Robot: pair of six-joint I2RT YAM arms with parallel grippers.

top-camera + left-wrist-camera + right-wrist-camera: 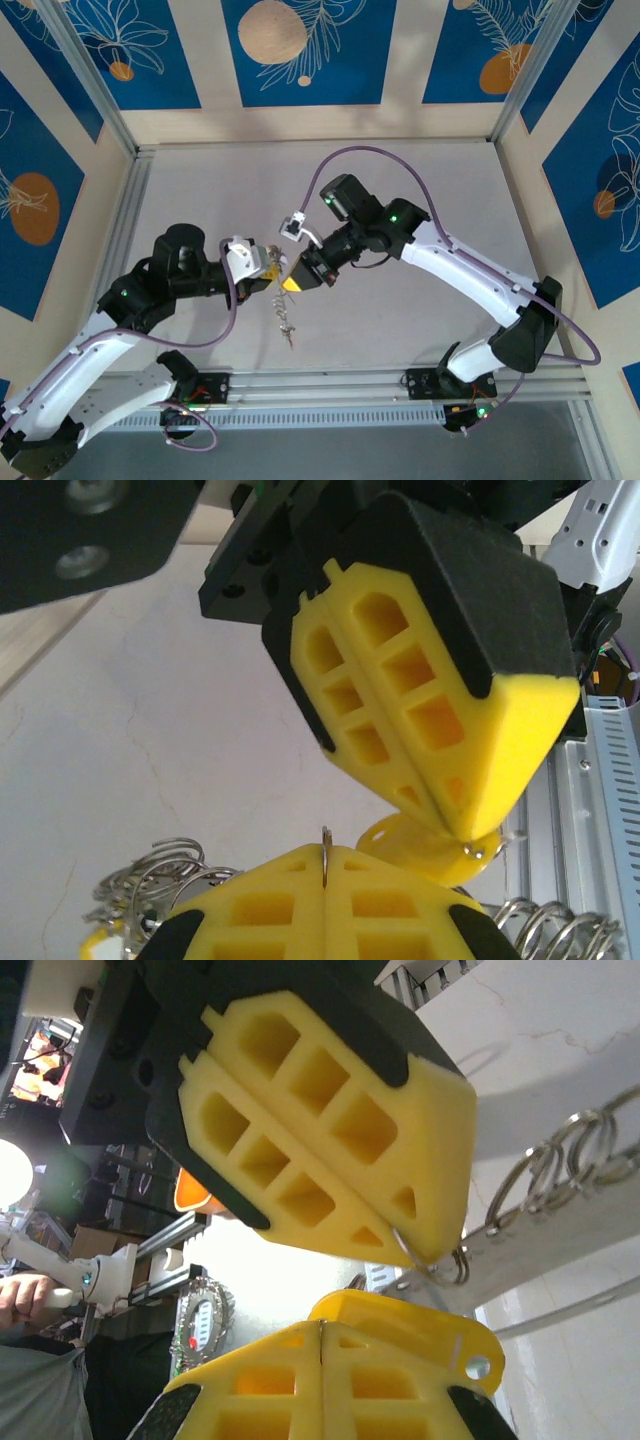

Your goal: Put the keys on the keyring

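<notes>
— Left pincer (326,878)?
— Pressed together on the keyring (326,840) wire, bottom centre of its wrist view.
— Right pincer (320,1345)?
— Pinching a yellow tag (420,1325), lower middle.
— Other keys (287,325)?
— Dangling mid-frame over the desk (420,180).

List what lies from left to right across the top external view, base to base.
In order: left arm's base → left gripper, shut on a metal ring → right gripper, shut on the yellow-tagged key → right arm's base. The dangling keys hang below where the grippers meet, so they are left out.
</notes>
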